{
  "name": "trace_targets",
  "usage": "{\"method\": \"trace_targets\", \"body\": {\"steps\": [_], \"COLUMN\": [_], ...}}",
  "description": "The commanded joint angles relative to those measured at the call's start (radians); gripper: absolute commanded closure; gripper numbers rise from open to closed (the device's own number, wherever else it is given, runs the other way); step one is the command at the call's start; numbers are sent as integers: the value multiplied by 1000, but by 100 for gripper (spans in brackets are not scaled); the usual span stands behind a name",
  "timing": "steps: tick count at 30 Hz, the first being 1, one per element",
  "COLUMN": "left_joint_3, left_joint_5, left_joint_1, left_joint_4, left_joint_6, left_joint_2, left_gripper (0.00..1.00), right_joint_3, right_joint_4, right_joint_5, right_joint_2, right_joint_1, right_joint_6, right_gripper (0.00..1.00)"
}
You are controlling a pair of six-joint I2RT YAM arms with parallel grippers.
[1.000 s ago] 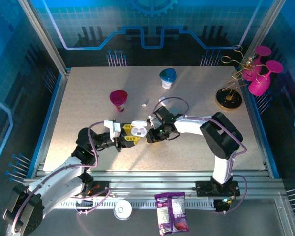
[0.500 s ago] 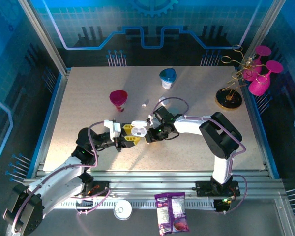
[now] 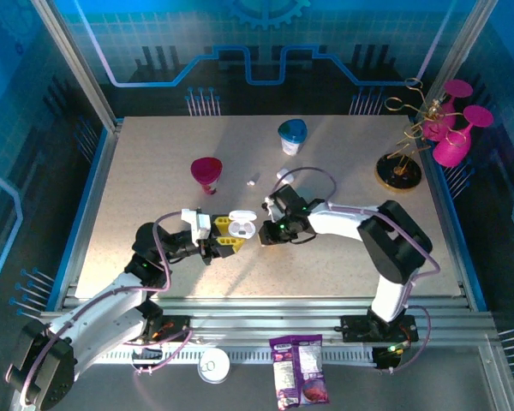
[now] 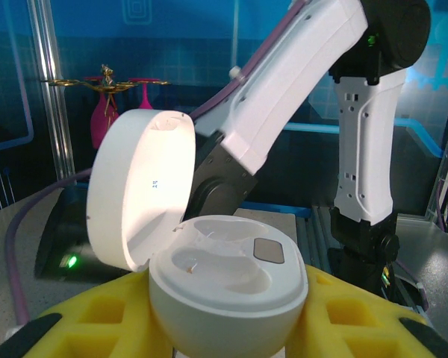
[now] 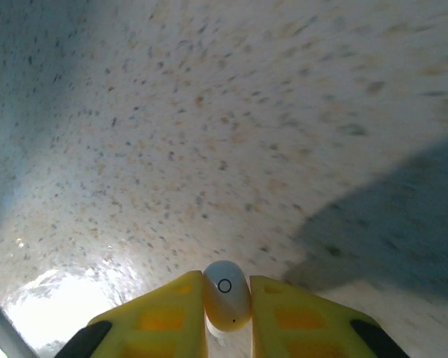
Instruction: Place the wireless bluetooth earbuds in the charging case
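**Setting:** robotics laboratory test cell.

**Enclosure:** formed by aluminium frame posts [image 3: 75, 60] and blue backdrop panels [image 3: 265, 51], which are printed with gear and circuit motifs.

**Work surface:** a speckled table top [image 3: 154, 145] is edged at the near side by slotted aluminium rails [image 3: 265, 310]. A white left arm [image 3: 103, 304] and right arm [image 3: 347, 221] are bolted to them.

**Staged props:** pink goblets [image 3: 452, 141] are hung on a gold wire stand [image 3: 401, 150].

White case [image 4: 228, 302] and earbud [image 5: 226, 294], yellow fingers [image 4: 358, 302] (table [image 5: 209, 112] speckled beige).
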Motion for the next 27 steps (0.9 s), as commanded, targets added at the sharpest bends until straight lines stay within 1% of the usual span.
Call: {"method": "trace_targets", "body": {"steps": [1,4,7,10,13,17,22,27], "left_joint_3": [-6,0,6,13,21,28,32,29], "left_joint_5": [2,5,10,12,17,23,27,21], "left_joint_1": [4,4,4,4,5,3,3,3], "left_joint_4": [31,38,50,59,62,64,72,91], "left_joint_6": [5,7,4,0,-4,-6,-8,4], "left_joint_2": [8,20,36,49,61,76,96,132], "left_gripper": [74,75,75,75,75,75,75,75], "right_joint_3": [-46,-71,-74,-67,-64,-54,-14,-2], "right_joint_4": [-40,-98,-175,-234,-267,-309,-386,-412], "right_joint_5": [260,467,632,740,807,856,880,883], "right_joint_2": [-133,-207,-255,-287,-311,-328,-326,-345], "right_joint_1": [10,14,18,21,26,32,38,43], "right_joint_6": [75,157,216,259,288,337,387,404], "right_gripper": [83,85,86,87,88,89,89,89]}}
